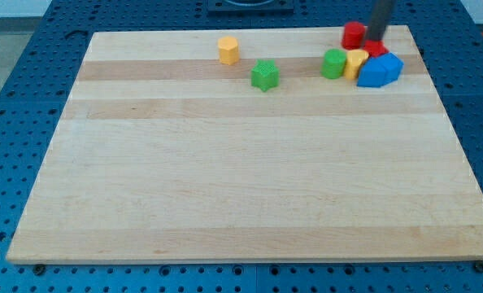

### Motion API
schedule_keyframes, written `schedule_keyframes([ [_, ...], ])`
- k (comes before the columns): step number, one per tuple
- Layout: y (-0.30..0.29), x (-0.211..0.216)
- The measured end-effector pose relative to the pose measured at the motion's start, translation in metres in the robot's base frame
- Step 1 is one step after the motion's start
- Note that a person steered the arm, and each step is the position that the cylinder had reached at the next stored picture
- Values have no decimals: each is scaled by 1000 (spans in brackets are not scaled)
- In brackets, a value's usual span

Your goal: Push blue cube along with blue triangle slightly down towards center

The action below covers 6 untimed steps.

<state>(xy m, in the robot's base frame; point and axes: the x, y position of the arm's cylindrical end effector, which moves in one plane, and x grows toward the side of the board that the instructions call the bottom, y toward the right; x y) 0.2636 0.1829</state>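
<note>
My tip [377, 39] is a bare rod holding nothing, near the board's [225, 179] top edge. The red cylinder [353, 34] sits just left of it. The blue cube [390, 64] and blue triangle [372, 73] touch just below it. Open wood spreads below them.

A pale wooden board [250, 187] lies on a blue perforated table [14, 98]

Straight dark grey rod [378, 20], plain and unmarked
</note>
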Motion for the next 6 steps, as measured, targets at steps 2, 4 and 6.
schedule_keyframes([
  [2, -19, 3],
  [4, 90, -29],
  [6, 109, 4],
])
